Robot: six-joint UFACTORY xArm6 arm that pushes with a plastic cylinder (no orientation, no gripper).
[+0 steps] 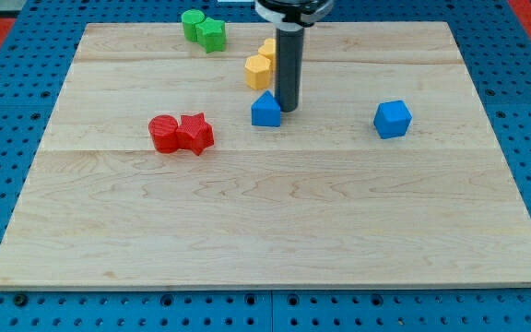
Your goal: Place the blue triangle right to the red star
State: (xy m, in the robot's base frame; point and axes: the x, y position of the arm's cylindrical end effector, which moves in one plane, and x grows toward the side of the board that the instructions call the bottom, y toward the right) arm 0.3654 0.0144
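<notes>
The blue triangle point(265, 110) lies near the middle of the wooden board, toward the view's top. My tip point(288, 109) stands right against the triangle's right side. The red star point(195, 133) lies to the view's left of the triangle and slightly lower, with a gap between them. A red round block point(164, 133) touches the star's left side.
A blue cube point(393, 119) sits at the view's right. Two yellow blocks point(259, 68) stand just above the triangle, partly behind my rod. Two green blocks point(203, 29) lie near the board's top edge. The wooden board point(265, 231) rests on a blue perforated table.
</notes>
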